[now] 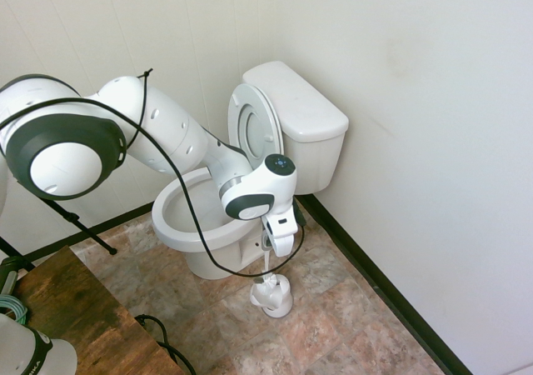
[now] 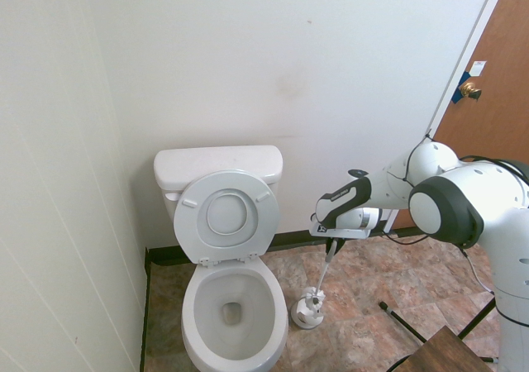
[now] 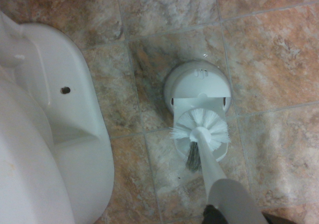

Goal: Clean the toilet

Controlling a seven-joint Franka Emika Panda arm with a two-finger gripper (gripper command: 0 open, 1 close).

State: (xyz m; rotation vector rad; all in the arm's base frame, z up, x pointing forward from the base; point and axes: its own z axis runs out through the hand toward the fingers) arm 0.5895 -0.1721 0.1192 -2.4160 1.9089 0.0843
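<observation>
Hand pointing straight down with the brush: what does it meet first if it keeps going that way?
The hand is shut on the toilet brush, whose head sits just above the brush holder. The brush would likely meet the holder first, then the tiled floor; depth is hard to judge.

Hardly anything here can be read. A white round object (image 1: 25, 354) at the near left corner, beside the wooden bench (image 1: 79, 312), carries dark letters cut off by the edge, too partial to make out. The arm's wrist (image 2: 345, 197) bears a small black-and-white square mark near the hand, too small to read. The blue tag (image 2: 459, 88) by the door knob (image 2: 471, 90) shows no legible print.
</observation>
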